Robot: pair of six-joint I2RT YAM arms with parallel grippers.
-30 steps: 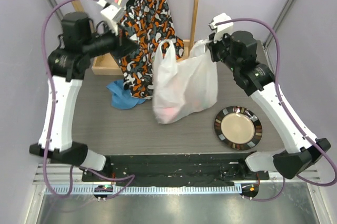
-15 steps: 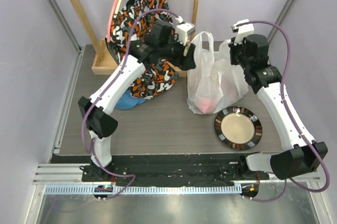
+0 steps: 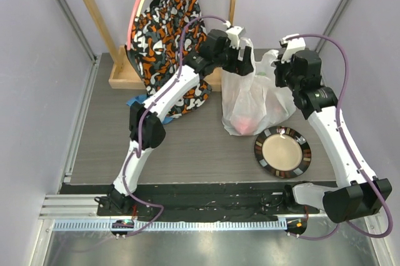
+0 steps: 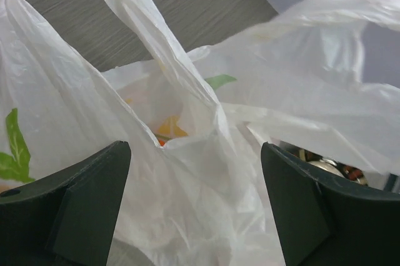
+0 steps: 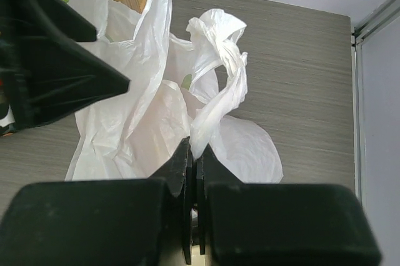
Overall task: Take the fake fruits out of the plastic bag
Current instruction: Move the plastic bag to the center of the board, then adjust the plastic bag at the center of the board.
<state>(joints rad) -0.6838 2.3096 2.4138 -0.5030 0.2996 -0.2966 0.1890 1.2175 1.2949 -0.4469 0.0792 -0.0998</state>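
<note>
Swung across to the translucent white plastic bag (image 3: 253,100), the left hand (image 4: 194,160) stands wide open and empty at one loop while the right hand (image 5: 194,153) pinches the other, probably to spread the mouth.

The plastic bag (image 3: 253,100) stands on the surface (image 3: 106,141), right of the middle, with the fake fruits (image 3: 247,122) down inside it. Just in front of it and to the right lies the plate (image 3: 282,152). Behind and to the left, a cloth (image 3: 165,35) hangs on a stand (image 3: 117,77) at the back edge. The left gripper (image 4: 195,153) sits at the bag's upper left, jaws spread either side of one handle loop. The right gripper (image 5: 192,153) is at its upper right, jaws pinched on the other loop.
</note>
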